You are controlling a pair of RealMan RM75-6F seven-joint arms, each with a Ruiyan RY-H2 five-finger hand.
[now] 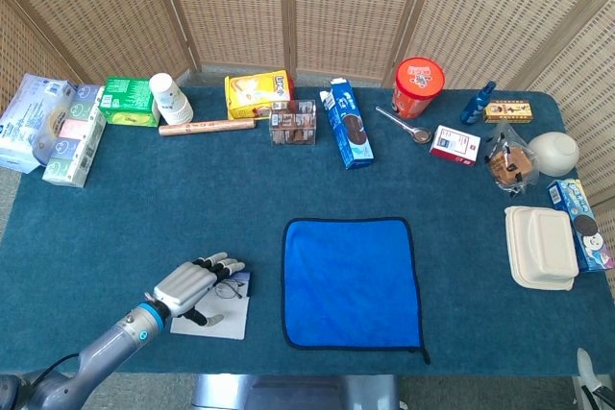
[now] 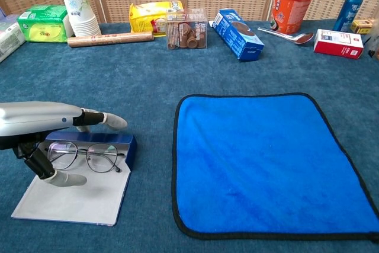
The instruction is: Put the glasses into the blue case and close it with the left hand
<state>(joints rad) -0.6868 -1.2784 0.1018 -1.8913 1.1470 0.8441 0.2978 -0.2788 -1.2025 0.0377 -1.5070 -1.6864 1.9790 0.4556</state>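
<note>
The blue case [image 2: 123,144] lies open near the table's front left, its white inner lid [image 2: 77,201] flat toward me. The thin-framed glasses [image 2: 86,157] lie by the case's blue wall. My left hand [image 2: 41,124] reaches over them from the left with its fingers stretched above the case, and its thumb [image 2: 59,177] lies below the left lens, but it does not pinch the frame. From above, the left hand [image 1: 187,283] covers part of the case [image 1: 219,320], and only part of the glasses [image 1: 230,287] shows. Part of my right hand is visible at the bottom right corner.
A blue cloth [image 2: 266,158] lies right of the case. Along the back stand paper cups [image 2: 77,7], a brown roll [image 2: 109,39], a yellow bag [image 2: 151,16], a snack box [image 2: 238,34] and a red tub [image 2: 293,4]. White containers [image 1: 543,247] sit far right.
</note>
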